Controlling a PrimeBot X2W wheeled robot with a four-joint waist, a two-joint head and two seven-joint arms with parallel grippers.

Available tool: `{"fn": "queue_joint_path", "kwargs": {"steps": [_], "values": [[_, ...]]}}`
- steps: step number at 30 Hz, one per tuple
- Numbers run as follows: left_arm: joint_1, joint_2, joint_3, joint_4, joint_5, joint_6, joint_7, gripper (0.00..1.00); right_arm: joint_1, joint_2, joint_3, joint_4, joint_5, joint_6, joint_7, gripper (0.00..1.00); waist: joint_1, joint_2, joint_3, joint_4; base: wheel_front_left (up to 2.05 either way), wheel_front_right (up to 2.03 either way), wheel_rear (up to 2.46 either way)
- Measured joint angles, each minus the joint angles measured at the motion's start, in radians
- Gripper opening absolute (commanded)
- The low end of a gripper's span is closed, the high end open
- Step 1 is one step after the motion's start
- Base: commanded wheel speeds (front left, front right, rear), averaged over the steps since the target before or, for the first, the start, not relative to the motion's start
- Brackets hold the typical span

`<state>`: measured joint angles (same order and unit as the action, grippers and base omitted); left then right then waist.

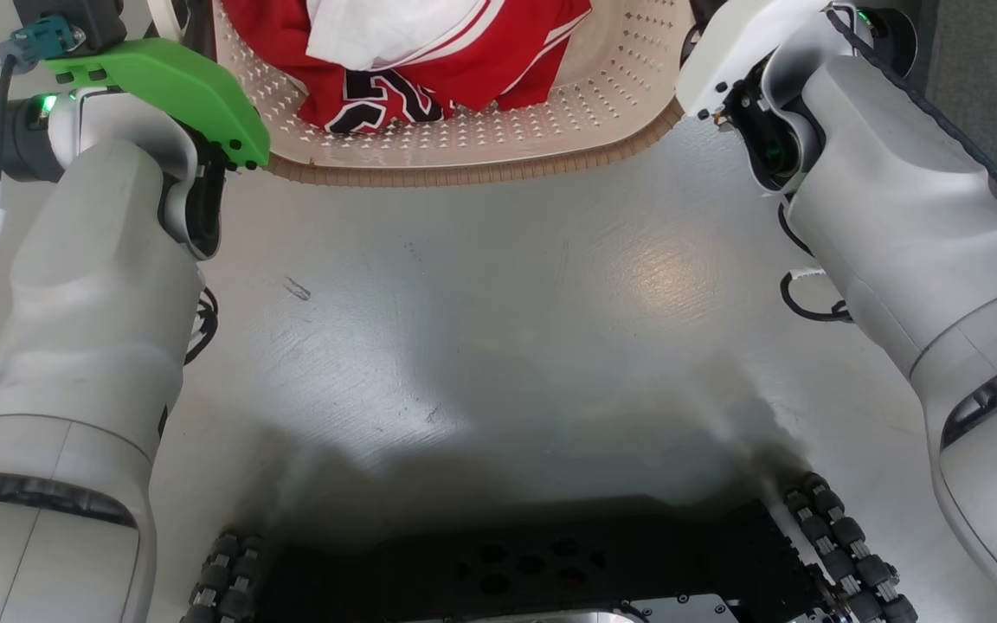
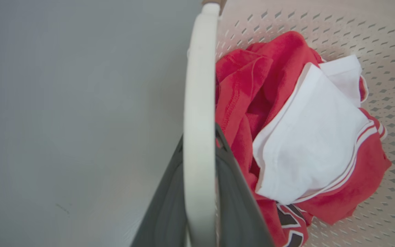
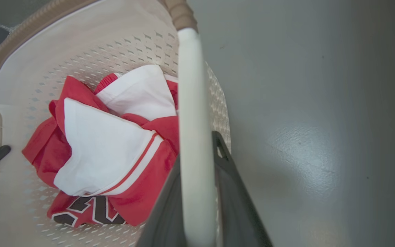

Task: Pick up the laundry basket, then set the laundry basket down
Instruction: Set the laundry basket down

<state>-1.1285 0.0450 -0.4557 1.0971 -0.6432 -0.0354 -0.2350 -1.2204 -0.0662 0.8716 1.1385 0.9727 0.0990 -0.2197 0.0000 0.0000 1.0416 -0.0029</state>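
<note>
**Both grippers clamped on basket handles**

The cream-white perforated plastic laundry basket [image 1: 464, 164], brown-rimmed, was over the grey floor [image 1: 498, 329] ahead of the robot, mouth up, long axis running left to right between the arms. Crumpled red-and-white clothing [image 1: 429, 52] lay inside. The left gripper [image 2: 199, 137] and right gripper [image 3: 197, 144] each pinched a white loop handle [image 2: 197, 68].

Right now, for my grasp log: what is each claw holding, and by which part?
The laundry basket: left claw shut on its left loop handle, right claw shut on its right loop handle.
</note>
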Motion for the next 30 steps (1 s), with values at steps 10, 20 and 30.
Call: {"fn": "queue_joint_path", "kwargs": {"steps": [10,20,30], "values": [[-0.015,0.000,-0.003,0.026,0.006,-0.006,-0.005,1.00,0.001,-0.001,0.000,-0.001,0.019,0.016,-0.009,1.00,0.0000,0.0000,0.002,0.002,0.00,0.00,0.00],[-0.015,0.002,-0.003,0.055,0.006,-0.017,-0.008,1.00,0.010,0.000,0.004,-0.003,0.032,0.024,-0.018,1.00,0.0000,0.0000,-0.011,0.002,0.00,0.00,0.00],[-0.013,-0.001,0.001,0.063,0.006,-0.035,-0.014,1.00,0.029,0.000,0.012,0.001,0.038,0.024,-0.019,1.00,0.0000,0.0000,-0.060,-0.003,0.00,0.00,0.00]]}}
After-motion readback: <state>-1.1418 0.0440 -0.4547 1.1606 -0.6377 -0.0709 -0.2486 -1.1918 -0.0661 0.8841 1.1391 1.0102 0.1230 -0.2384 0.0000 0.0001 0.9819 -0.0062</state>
